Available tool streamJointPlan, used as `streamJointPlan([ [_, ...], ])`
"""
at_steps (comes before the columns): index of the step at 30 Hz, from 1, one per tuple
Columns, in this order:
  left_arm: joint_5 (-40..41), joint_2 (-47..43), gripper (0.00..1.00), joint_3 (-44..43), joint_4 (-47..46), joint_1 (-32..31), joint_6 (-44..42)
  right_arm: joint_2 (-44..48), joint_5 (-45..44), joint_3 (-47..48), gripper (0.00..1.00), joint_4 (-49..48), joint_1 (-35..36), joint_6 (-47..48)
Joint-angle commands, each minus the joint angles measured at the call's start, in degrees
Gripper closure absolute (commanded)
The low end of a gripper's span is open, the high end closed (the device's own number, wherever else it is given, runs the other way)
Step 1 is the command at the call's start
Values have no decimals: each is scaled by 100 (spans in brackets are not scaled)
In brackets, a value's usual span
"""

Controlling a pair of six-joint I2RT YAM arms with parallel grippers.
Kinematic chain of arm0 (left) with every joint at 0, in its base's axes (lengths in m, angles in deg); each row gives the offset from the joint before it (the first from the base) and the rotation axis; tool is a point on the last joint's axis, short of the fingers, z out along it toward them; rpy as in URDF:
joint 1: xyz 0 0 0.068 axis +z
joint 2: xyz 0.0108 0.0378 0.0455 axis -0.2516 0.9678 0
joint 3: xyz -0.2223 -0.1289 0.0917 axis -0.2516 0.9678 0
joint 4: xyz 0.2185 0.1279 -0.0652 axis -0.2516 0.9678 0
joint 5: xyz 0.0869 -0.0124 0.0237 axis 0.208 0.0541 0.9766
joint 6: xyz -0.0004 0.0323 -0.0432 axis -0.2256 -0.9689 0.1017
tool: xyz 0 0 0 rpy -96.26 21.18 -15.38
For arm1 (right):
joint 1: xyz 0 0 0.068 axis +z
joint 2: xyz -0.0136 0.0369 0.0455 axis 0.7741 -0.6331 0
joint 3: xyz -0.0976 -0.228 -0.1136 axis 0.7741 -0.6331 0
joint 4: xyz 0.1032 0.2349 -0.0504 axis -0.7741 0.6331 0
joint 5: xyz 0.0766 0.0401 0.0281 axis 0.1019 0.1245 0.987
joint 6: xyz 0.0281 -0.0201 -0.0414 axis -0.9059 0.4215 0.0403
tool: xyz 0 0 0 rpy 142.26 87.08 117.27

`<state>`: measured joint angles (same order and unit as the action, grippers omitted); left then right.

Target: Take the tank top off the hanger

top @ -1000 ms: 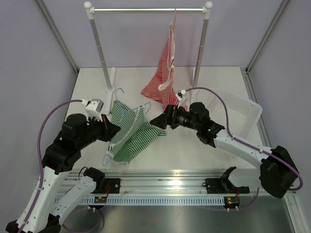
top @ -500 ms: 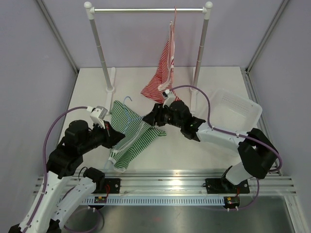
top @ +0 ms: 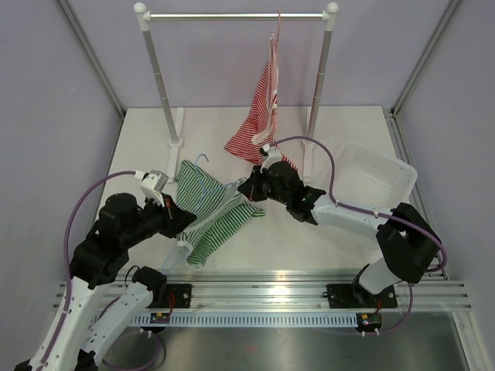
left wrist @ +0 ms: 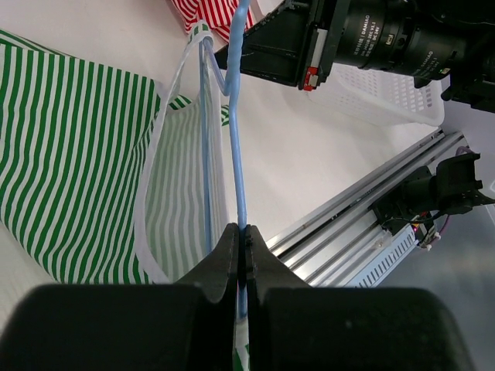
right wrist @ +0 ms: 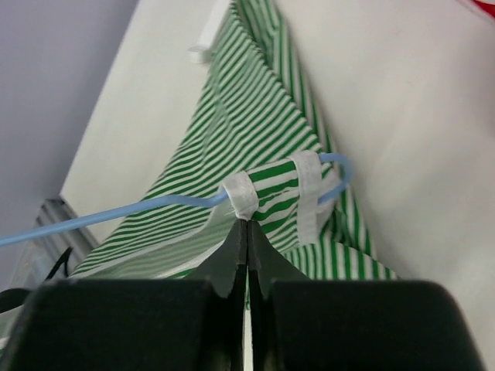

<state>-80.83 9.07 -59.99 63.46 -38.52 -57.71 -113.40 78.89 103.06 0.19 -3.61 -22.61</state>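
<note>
The green-and-white striped tank top (top: 216, 220) hangs on a light blue hanger (top: 203, 179) held low over the table. My left gripper (top: 180, 219) is shut on the hanger's thin blue wire (left wrist: 237, 154), and the wire passes between the pressed jaws (left wrist: 241, 232). My right gripper (top: 244, 190) is shut on the white-edged shoulder strap (right wrist: 241, 195) of the tank top, where it wraps over the hanger's arm (right wrist: 116, 213). The jaw tips (right wrist: 247, 224) pinch the strap just under the wire. The strap's other white edge lies near the hanger's curved end.
A red-and-white striped garment (top: 265, 108) hangs from the silver rack rail (top: 232, 15) behind the arms, its hem reaching the table. The rack's posts (top: 158, 77) stand at the back. A white basket (top: 379, 176) sits at the right, and the metal rail (top: 271, 290) runs along the near edge.
My right gripper moved left to the tank top and went from open to shut on its strap. The left gripper kept its grip on the hanger and drew slightly toward the near edge.
</note>
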Motion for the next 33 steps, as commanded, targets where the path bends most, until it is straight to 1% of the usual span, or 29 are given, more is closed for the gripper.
streamJointPlan([
  [1,-97,-172,100,-307,-47,-23,-148,170,-998,334,100,589,-192,365],
  [6,-106,-339,100,-369,59,-23,-174,21,-1148,580,100,950,-562,418],
  [10,-149,-418,100,-343,-11,-23,-148,-198,-1017,931,100,1249,-615,445],
  [14,-351,-497,100,-351,-292,-23,-104,-392,-806,1195,100,1548,-651,357],
  [16,-501,-498,100,-395,-363,-23,-95,-375,-849,1257,100,1548,-677,296],
  [18,-685,-489,100,-430,-442,-23,-130,-331,-972,1327,100,1908,-782,252],
  [22,-651,-515,100,-501,-459,-23,-174,-191,-929,1485,100,2128,-923,313],
  [23,-537,-524,100,-501,-520,-23,-139,-147,-807,1486,100,2076,-923,348],
  [25,-457,-568,100,-483,-678,-23,-78,20,-184,1337,100,1901,-923,349],
  [26,-405,-568,100,-448,-940,-23,27,90,79,1249,100,1648,-923,313],
  [27,-326,-577,100,-422,-1100,-23,89,282,639,1039,100,1384,-923,200],
  [29,-299,-550,100,-360,-1714,-23,282,520,1082,801,100,927,-914,33],
  [30,-299,-533,100,-291,-1977,-23,361,809,1502,687,100,776,-897,-125],
  [31,-273,-446,100,-255,-2267,-23,440,959,1680,512,100,662,-888,-179],
  [32,-264,-384,100,-229,-2870,-23,624,1091,1856,475,100,548,-836,-231],
  [33,-307,-279,100,-176,-3207,-23,713,1336,2188,501,100,546,-792,-249],
])
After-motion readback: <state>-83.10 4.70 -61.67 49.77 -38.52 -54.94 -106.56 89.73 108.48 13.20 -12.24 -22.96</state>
